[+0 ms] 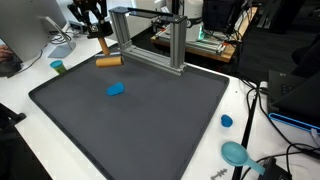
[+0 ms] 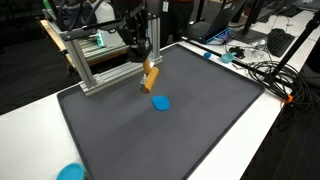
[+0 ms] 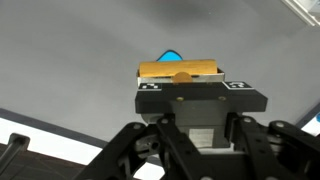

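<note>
Pincer [image 2: 147, 62] clamped on a tan wooden roller [image 2: 151, 77], roller tilted, hanging just under the fingertips above the dark mat [image 2: 200, 120] on the tabletop; wrist view shows the roller [image 3: 180, 68] crosswise between the fingers. Blue disc [image 2: 160, 101] lies flat on the mat just below and past the pincer, apart from the roller. Aluminium frame [image 2: 100, 55] stands close beside the pincer.

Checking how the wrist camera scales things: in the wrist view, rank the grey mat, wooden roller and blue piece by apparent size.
1. grey mat
2. wooden roller
3. blue piece, mostly hidden behind the roller, so its rank is unsure
</note>
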`<state>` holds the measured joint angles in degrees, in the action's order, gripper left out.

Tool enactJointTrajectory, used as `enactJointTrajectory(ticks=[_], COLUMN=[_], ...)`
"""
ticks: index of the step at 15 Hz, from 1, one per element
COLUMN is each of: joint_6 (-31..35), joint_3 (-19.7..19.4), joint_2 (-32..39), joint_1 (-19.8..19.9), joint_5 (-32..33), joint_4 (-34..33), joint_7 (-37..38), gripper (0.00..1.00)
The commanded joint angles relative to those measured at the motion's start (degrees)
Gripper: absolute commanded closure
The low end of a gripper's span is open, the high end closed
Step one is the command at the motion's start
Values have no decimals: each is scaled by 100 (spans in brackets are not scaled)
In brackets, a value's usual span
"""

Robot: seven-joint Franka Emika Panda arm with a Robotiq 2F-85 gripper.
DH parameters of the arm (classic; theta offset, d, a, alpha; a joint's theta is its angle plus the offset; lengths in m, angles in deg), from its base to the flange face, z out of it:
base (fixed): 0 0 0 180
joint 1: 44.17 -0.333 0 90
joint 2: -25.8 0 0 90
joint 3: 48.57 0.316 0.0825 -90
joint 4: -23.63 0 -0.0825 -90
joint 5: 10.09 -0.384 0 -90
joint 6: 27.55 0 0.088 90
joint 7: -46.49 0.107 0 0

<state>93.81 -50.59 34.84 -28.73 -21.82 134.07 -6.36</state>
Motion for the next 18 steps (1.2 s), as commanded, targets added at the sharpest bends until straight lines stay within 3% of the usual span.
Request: enactJointTrajectory(ticks=[1, 3, 4, 6, 7, 8, 15, 18], joint_6=[103, -98, -56, -81, -80, -174, -404, -513], joint_3=[-65, -47, -180, -165, -164, -132, -261, 229], joint_2=[-1007, -1236, -838, -1057, -1096, -1059, -2333, -3169], joint_1=[-327, -534, -517, -691, -718, -744, -777, -540], joint_5=[75, 282, 122, 187, 200, 452, 671, 744], joint_4=[707, 901, 486, 725, 790, 822, 1774, 2392], joint_7=[-85, -513, -191, -303, -327, 503, 2913, 4180], gripper=[78, 78, 53, 53, 78, 78, 78, 78])
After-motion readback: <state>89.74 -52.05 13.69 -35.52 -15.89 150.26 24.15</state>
